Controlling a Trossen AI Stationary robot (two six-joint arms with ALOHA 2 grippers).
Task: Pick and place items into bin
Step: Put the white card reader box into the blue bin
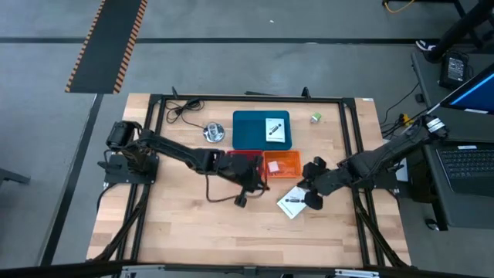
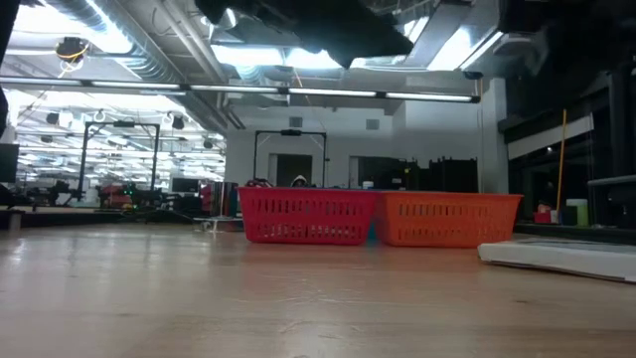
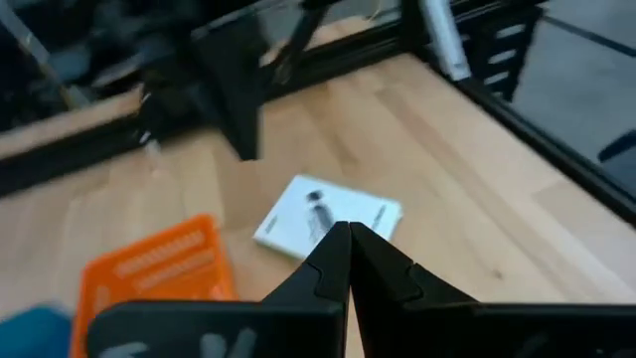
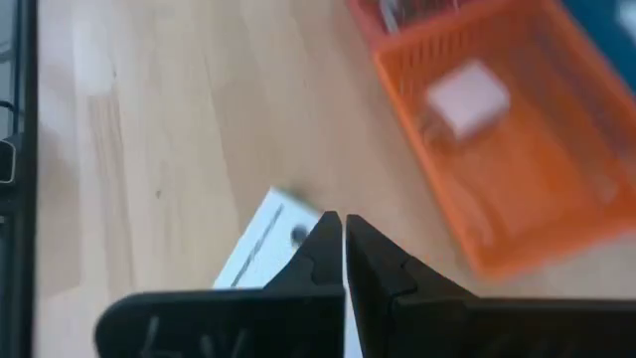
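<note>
On the table: red basket beside orange basket
Left gripper: fingers closed, empty, near the red basket
Right gripper: fingers closed, empty, beside a card
Cards: one on bare wood; other on the blue tray

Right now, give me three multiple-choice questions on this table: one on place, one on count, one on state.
1. Where does the second white card lie?
A. on the blue mat
B. in the red basket
C. off the table

2. How many baskets stand side by side?
A. one
B. two
C. four

3. How do the left hand's fingers stand?
A. wide open
B. shut
C. around a cable

Answers:
1 A: the card rests on the blue mat.
2 B: a red basket and an orange basket.
3 B: the left hand shows its fingers pressed together, empty.
</note>
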